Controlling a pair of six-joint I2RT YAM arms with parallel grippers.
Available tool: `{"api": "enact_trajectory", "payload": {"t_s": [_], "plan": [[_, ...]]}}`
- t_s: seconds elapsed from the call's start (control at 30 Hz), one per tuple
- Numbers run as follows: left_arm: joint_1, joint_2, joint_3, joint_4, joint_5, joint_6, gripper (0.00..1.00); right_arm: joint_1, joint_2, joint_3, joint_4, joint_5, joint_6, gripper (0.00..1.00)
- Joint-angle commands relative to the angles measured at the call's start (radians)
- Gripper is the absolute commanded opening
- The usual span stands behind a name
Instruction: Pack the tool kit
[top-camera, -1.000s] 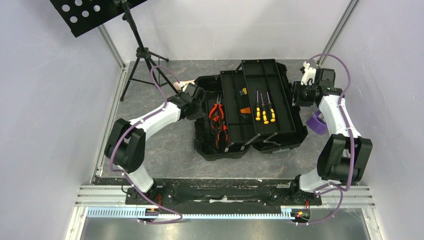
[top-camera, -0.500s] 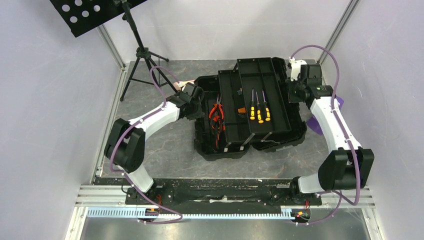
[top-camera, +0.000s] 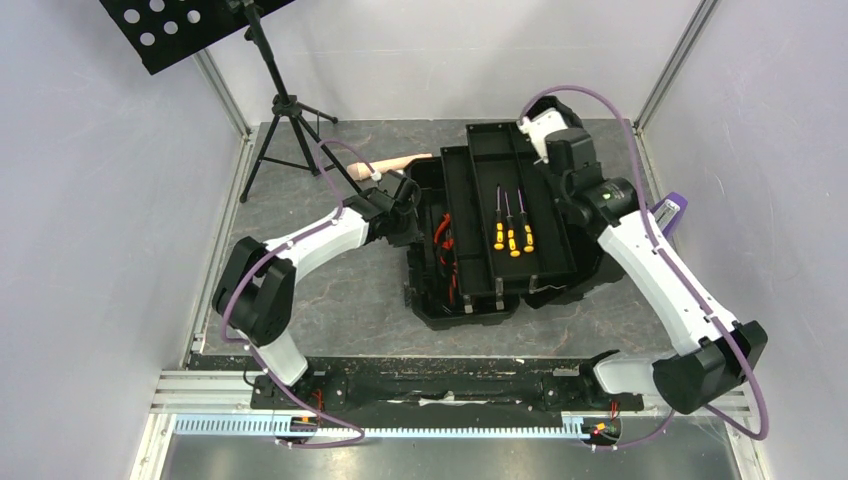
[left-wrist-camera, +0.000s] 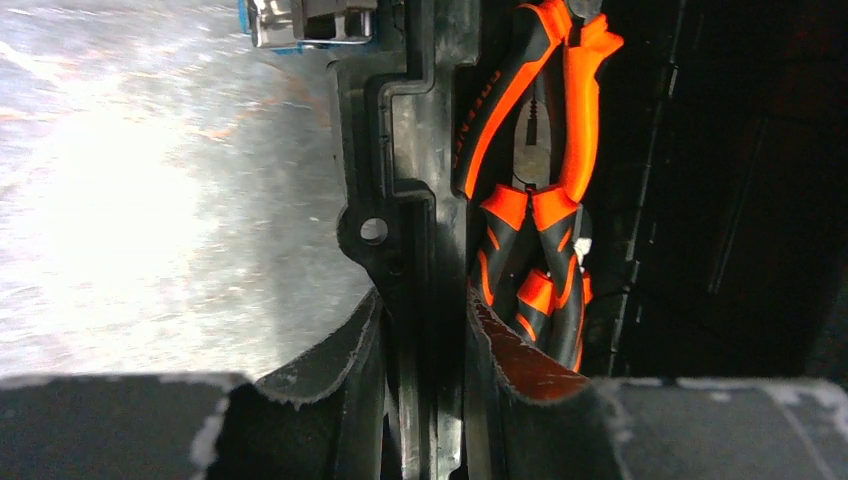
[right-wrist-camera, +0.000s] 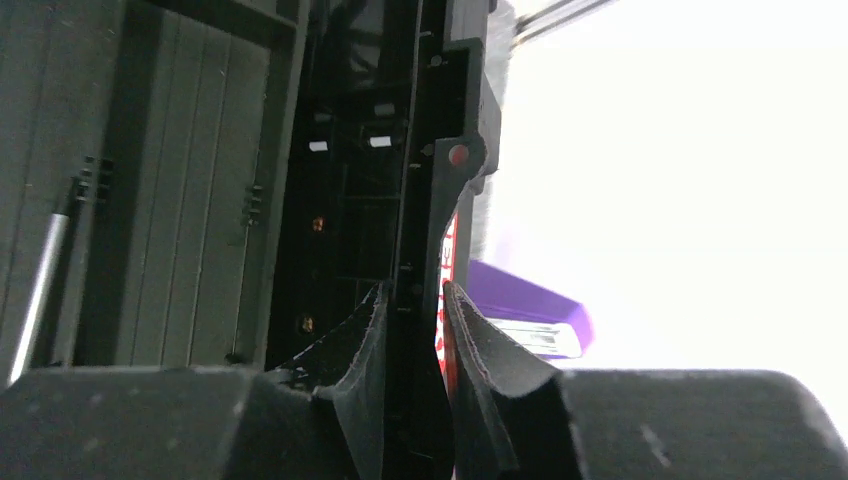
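L pincer (left-wrist-camera: 425, 330) clamps toolbox (top-camera: 500, 160) wall, R pincer (right-wrist-camera: 413, 300) opp edge

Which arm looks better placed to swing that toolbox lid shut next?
The right, probably. The right hand grips the lid rim, so it can carry the lid over. The left hand pinches the base wall beside the pliers, so it seems only to steady the base.

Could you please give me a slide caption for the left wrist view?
Left gripper clamped on the toolbox wall, orange pliers lying just inside.
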Motion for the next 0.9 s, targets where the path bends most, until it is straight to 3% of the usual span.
{"api": "enact_trajectory", "payload": {"t_s": [0.0,0.27,0.4,0.63,0.87], "plan": [[-0.073,0.033,-0.004,0.144,0.215,-0.149,0.31,0.135,-0.024,0.105,0.129,0.386,-0.218,0.00],[-0.116,0.090,0.047,0.289,0.303,-0.239,0.31,0.370,0.026,0.068,0.310,0.668,-0.503,0.00],[-0.121,0.107,0.059,0.345,0.319,-0.268,0.31,0.490,0.059,0.070,0.383,0.734,-0.609,0.00],[-0.123,0.103,-0.009,0.506,0.388,-0.324,0.34,0.645,0.163,0.091,0.392,0.791,-0.677,0.00],[-0.120,0.043,-0.101,0.589,0.390,-0.349,0.35,0.677,0.185,0.015,0.392,0.817,-0.661,0.00]]}}
